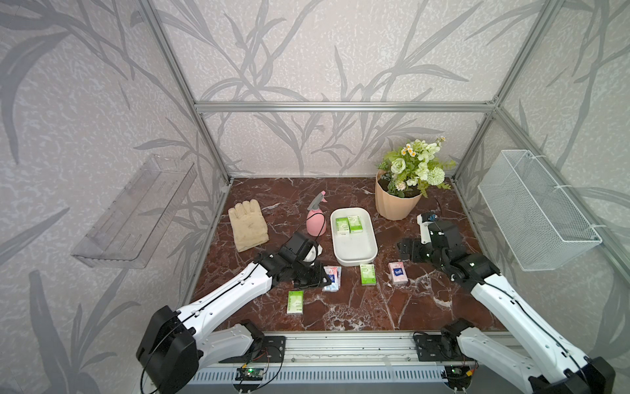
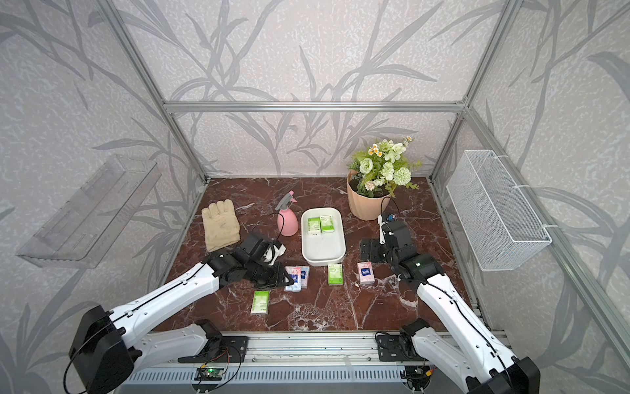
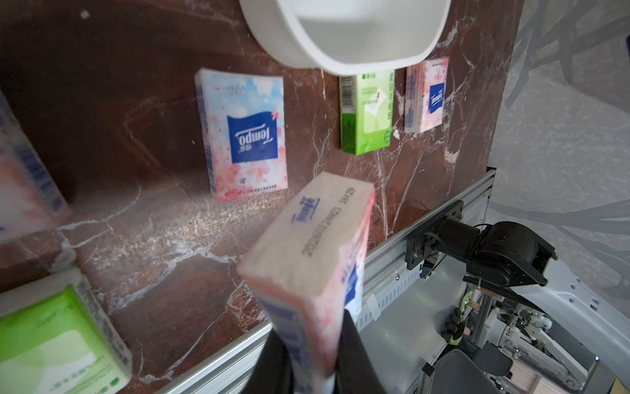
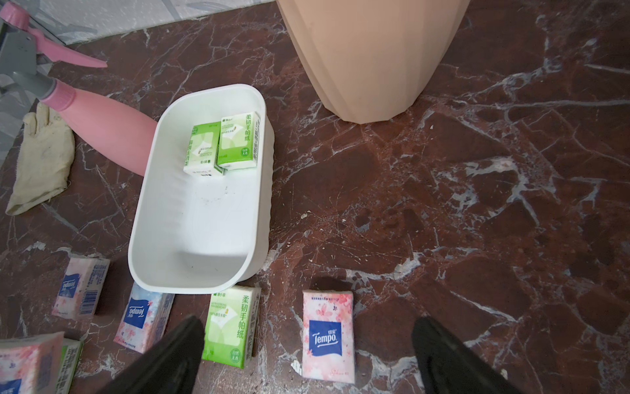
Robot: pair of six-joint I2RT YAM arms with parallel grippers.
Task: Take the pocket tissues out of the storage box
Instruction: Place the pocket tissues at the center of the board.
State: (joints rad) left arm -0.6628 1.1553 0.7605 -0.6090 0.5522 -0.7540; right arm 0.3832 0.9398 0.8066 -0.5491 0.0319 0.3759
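Left gripper (image 3: 313, 348): my fingers are pinched narrow on the held packet (image 3: 306, 266), a pink one. I grip it by one end, and it sits tilted and edge-on to my wrist camera.
Held packet, place: over the table (image 1: 341, 307), just near-left of the box (image 1: 354, 261). It does not touch the table.
Right gripper (image 4: 308, 322): my fingers stand wide apart with nothing between them. They are right of the box, apart from it and near the pot (image 1: 397, 201).
Box: mid-table, with its long side running far to near.
In the box: the green pair (image 4: 238, 140) lies flat side by side at the far end, and the two packets touch each other.
Out, by the near wall: the front green packet (image 1: 368, 274) lies just beside the box's near wall.
Out, right: the right pink packet (image 1: 396, 273) lies flat to the right of that green one, apart from it.
Out, left: the pink pair (image 4: 143, 317) lies flat beside my left gripper and is partly hidden by it in both top views.
Out, near left: the near green packet (image 1: 295, 302) lies alone, nearest the front rail.
Glove (image 1: 247, 225): it lies flat at the far left.
Spray bottle (image 1: 316, 220): it stands upright just left of the box's far end. They do not touch.
Pot: it stands at the far right and holds flowers.
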